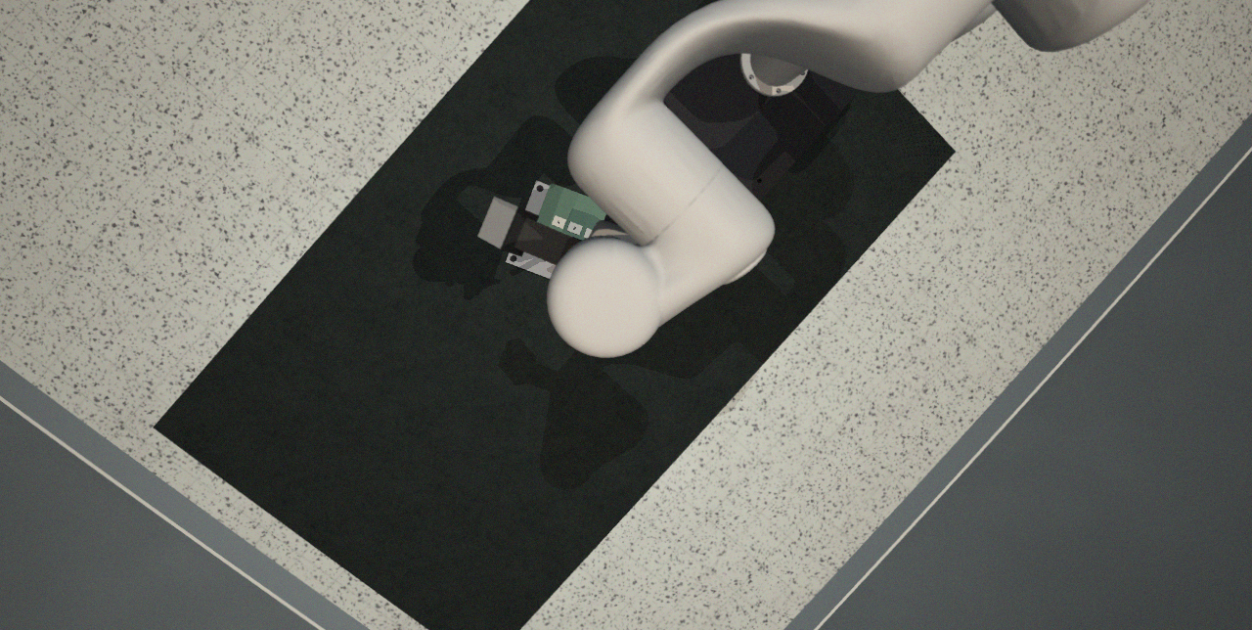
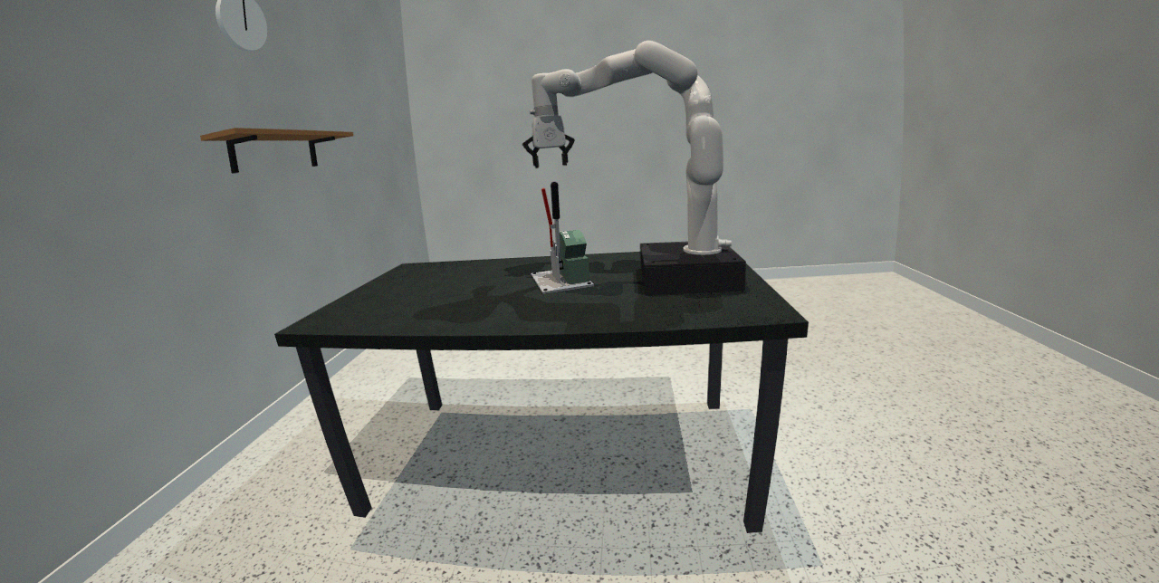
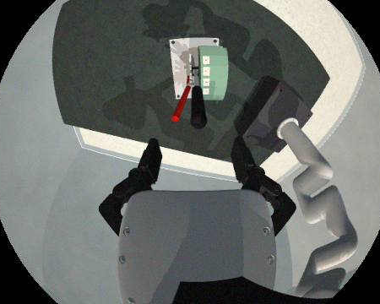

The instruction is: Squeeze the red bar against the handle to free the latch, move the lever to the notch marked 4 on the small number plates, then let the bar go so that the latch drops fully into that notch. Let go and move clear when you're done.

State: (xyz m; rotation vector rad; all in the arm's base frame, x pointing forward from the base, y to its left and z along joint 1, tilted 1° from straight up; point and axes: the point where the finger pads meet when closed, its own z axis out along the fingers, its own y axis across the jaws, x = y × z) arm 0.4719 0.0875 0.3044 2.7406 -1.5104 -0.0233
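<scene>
The lever unit stands on a light base plate (image 2: 560,281) on the black table. Its black handle (image 2: 555,198) points up, and the red bar (image 2: 547,210) leans away from it on the left, apart from the handle. A green block (image 2: 574,254) with small white number plates (image 3: 205,70) sits beside the lever. In the wrist view the handle (image 3: 197,108) and the red bar (image 3: 181,104) splay apart. My gripper (image 2: 548,151) hangs open and empty a short way above the handle top; its fingers stand wide. In the top view my arm hides most of the unit (image 1: 559,219).
The arm's dark base box (image 2: 691,266) stands on the table to the right of the lever unit. A wall shelf (image 2: 275,135) and a clock (image 2: 241,19) are far off on the left wall.
</scene>
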